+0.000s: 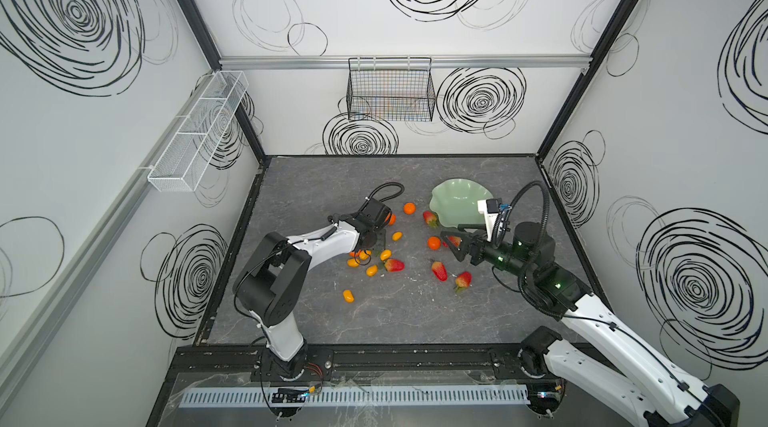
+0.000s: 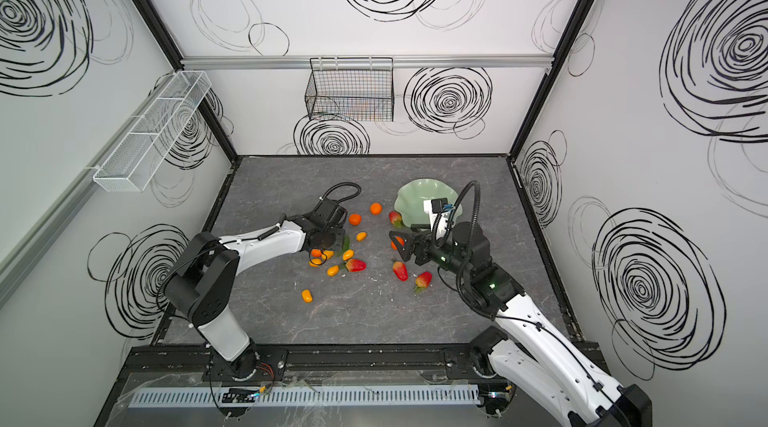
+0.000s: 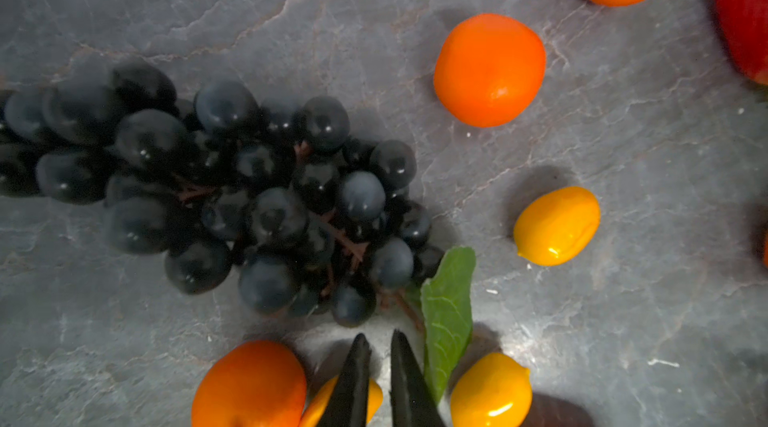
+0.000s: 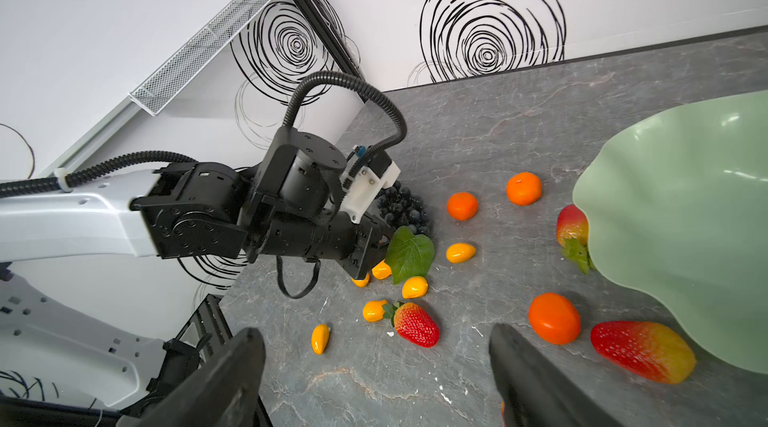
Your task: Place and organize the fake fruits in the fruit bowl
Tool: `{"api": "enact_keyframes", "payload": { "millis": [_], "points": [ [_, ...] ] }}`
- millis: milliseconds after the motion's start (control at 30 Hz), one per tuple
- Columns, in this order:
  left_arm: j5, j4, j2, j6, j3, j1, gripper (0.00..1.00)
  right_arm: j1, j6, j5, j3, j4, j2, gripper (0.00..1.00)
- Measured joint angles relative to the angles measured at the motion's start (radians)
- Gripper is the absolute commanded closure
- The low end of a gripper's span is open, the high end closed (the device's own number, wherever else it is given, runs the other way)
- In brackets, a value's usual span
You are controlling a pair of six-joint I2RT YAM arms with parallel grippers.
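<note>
Left claw [image 3: 379, 346] slightly open by the grape leaf [image 3: 446, 312], right claw [image 4: 376, 333] spread wide.
Its black fingertips [image 3: 357, 375] sit low over the grey table [image 1: 374, 321], between a tangerine [image 3: 249, 387] and a kumquat [image 3: 490, 393], the green leaf just beside one of them, the dark grape bunch [image 3: 257, 196] just beyond. The right claw hangs near the front rim of the pale green bowl [image 4: 681, 213] at the table's back right; two strawberries [image 4: 642, 350] lie at that rim, and more kumquats [image 1: 348, 296] lie loose on the table between the arms.
</note>
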Motion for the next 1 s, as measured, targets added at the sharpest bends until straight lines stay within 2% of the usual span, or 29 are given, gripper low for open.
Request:
{"api": "enact_keyframes", "payload": {
  "millis": [267,400,667,767,833,1000],
  "points": [
    [-0.012,-0.027,0.039,0.003,0.058,0.000,0.58,0.000,0.001,-0.006,0.000,0.002,0.007,0.11],
    [-0.011,-0.034,0.040,0.003,0.058,0.000,0.57,0.000,0.001,-0.006,0.000,0.002,0.007,0.11],
    [0.008,-0.024,0.053,0.005,0.054,0.002,0.64,0.000,-0.003,-0.006,0.000,0.002,0.016,0.11],
    [0.027,-0.014,0.056,0.006,0.047,0.002,0.56,0.000,-0.006,-0.007,0.000,0.002,0.021,0.11],
    [0.033,-0.005,0.056,0.006,0.037,0.002,0.47,0.000,-0.006,-0.007,0.000,0.002,0.023,0.11],
    [0.035,-0.001,0.064,0.007,0.023,0.002,0.44,0.000,-0.006,-0.008,0.000,0.003,0.029,0.11]
  ]
}}
